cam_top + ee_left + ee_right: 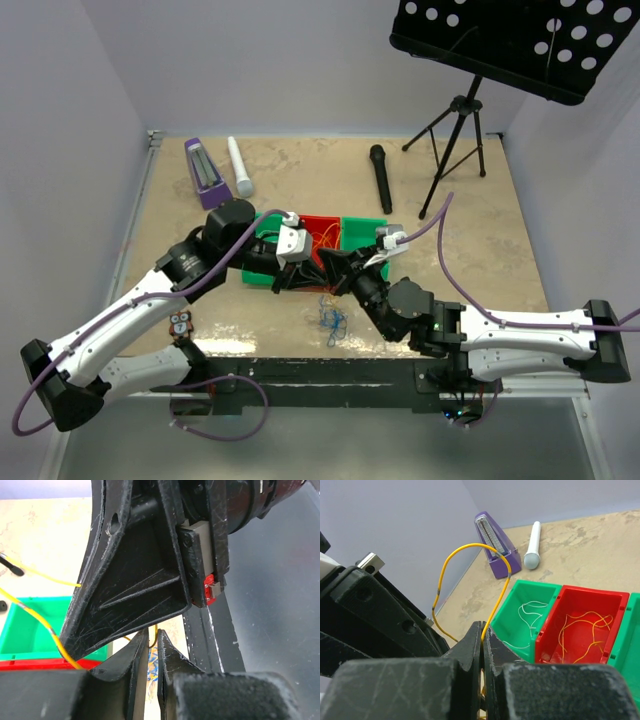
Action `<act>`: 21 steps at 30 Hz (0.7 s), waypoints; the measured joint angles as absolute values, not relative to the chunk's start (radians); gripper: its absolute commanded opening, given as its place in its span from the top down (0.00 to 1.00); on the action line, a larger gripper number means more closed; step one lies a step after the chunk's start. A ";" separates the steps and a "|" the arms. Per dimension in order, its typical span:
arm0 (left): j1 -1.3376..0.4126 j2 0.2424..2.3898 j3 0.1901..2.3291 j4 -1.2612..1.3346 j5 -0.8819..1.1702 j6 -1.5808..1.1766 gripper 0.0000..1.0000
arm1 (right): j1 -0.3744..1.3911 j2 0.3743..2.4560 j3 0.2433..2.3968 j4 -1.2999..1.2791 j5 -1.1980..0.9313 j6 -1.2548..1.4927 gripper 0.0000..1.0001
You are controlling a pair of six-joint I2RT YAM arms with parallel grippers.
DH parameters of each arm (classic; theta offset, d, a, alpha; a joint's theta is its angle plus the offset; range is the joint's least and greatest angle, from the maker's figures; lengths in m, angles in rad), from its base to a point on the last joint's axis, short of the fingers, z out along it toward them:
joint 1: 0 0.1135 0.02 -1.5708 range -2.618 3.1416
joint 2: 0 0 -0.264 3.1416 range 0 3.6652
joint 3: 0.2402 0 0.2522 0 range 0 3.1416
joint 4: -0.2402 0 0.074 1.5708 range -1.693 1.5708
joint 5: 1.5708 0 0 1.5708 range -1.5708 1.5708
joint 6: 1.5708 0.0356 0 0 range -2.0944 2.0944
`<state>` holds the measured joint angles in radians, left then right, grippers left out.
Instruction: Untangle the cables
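My right hand [483, 630] is clamped on a yellow cable [451, 560] looping above it; my left hand [152, 641], facing it, stands barely parted. The tangle [331, 320] lies below both, likely featherlight, springy and slippery — I'd pinch beside crossings.

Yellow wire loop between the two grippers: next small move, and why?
Probably close the left gripper on the wire, so the right can let go. Its fingers stand slightly apart around the thin yellow wire loop, which the right gripper pinches shut; the red plastic bin already holds yellow wires, so the left could drop it there.
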<state>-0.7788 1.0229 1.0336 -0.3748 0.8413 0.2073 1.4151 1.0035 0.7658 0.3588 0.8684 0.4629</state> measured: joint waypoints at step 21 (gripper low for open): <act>-0.707 0.947 0.934 -0.213 0.647 -0.124 0.78 | 1.415 0.994 0.770 0.356 0.872 0.464 1.00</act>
<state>-0.7067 0.9474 0.9337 -0.2127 0.6468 -0.1242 1.4151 0.9943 0.7700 0.3557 0.8719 0.4637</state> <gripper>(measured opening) 0.215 0.010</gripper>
